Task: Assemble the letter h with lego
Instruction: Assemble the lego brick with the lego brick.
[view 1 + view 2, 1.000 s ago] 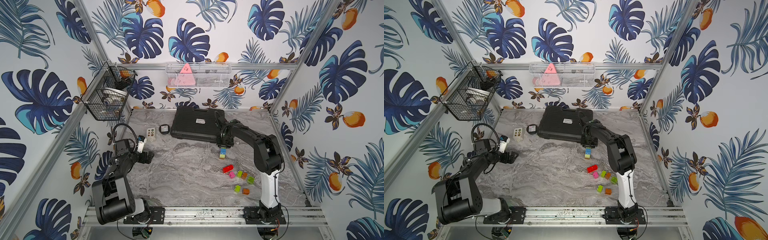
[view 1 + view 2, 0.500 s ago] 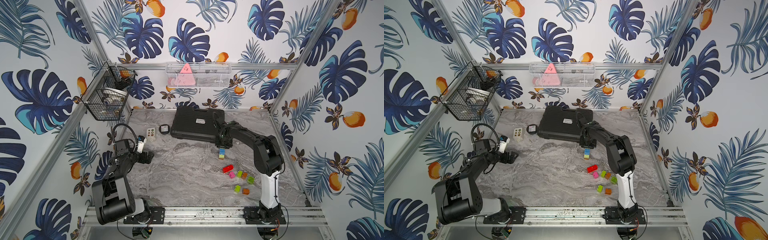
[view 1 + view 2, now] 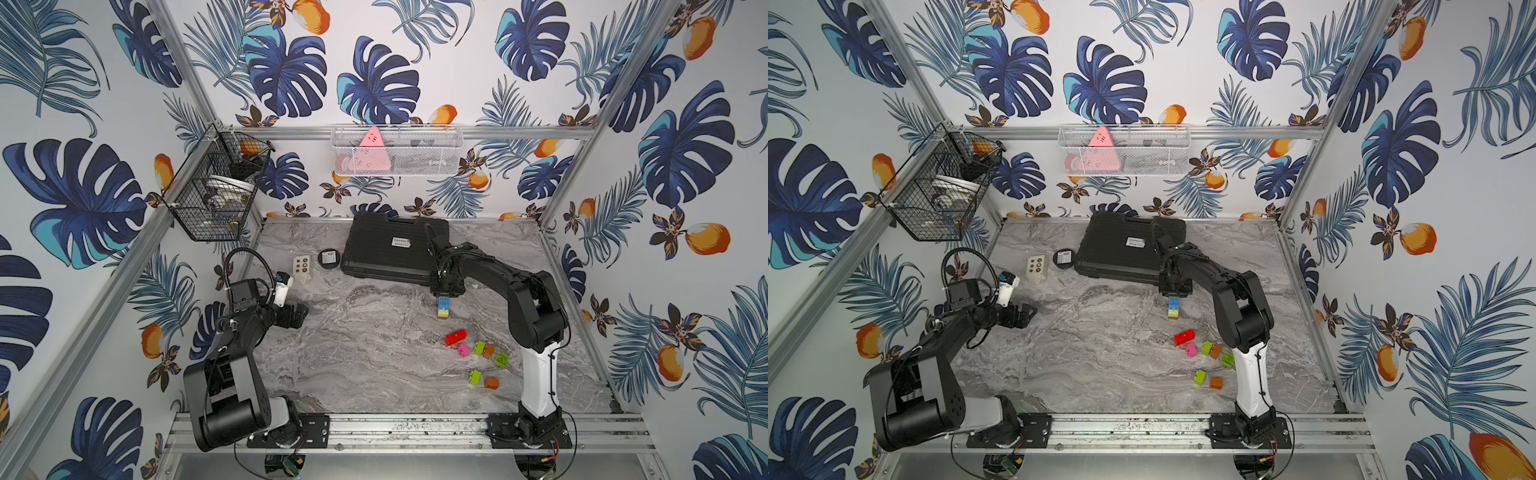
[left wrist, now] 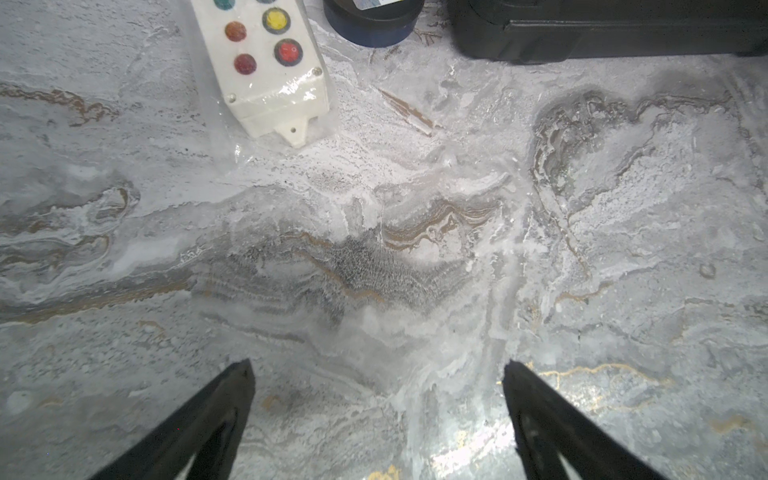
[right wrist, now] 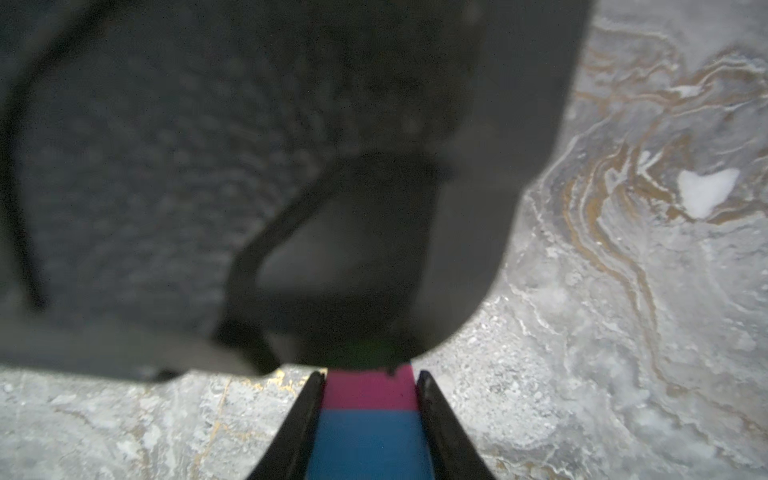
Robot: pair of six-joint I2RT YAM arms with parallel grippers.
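Observation:
My right gripper (image 3: 444, 295) (image 5: 370, 376) is shut on the top of a short column of lego (image 3: 443, 308) close to the front edge of the black case. From above the column reads blue, lime green, orange. The right wrist view shows a pink brick (image 5: 370, 390) and a blue brick (image 5: 370, 444) squeezed between the fingers. Whether the column's foot touches the table I cannot tell. Loose lego lies nearer the front right: a red brick (image 3: 456, 337), a pink one (image 3: 463, 349), lime green ones (image 3: 501, 360) and orange ones (image 3: 492, 382). My left gripper (image 3: 301, 316) (image 4: 376, 365) is open over bare table at the left.
A black case (image 3: 392, 247) (image 5: 208, 166) lies at the back, right beside the right gripper. A white box with coloured buttons (image 3: 302, 265) (image 4: 266, 66) and a round black puck (image 3: 328, 257) sit left of it. Wire baskets (image 3: 216, 187) hang on the walls.
The right wrist has shifted slightly beside the case, with the column staying about where it was. The left arm has not moved.

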